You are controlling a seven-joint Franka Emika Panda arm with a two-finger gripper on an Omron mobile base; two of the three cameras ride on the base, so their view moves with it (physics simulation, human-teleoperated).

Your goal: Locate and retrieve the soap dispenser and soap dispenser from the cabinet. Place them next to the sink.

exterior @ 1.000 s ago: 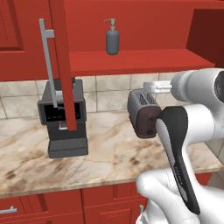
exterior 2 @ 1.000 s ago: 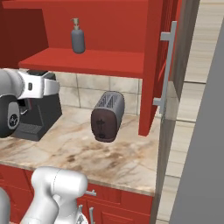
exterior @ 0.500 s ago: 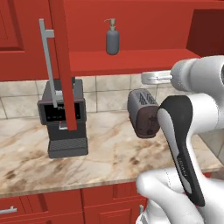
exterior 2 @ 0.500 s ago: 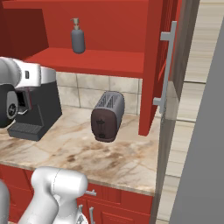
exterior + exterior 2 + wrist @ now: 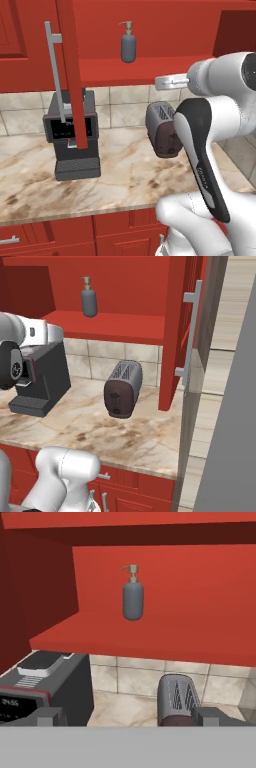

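Gripper (image 5: pixel 127 716) has risen toward the cabinet shelf (image 5: pixel 150 637), jaws spread and empty; dark grey soap dispenser (image 5: pixel 133 598) stands unmoved.

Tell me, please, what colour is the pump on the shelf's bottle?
Tan, atop the dark grey bottle; the hand view shows it best.

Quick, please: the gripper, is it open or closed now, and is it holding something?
Gripper: open, holding nothing; its fingertips stand wide apart, below the dark grey soap dispenser on the cabinet shelf.
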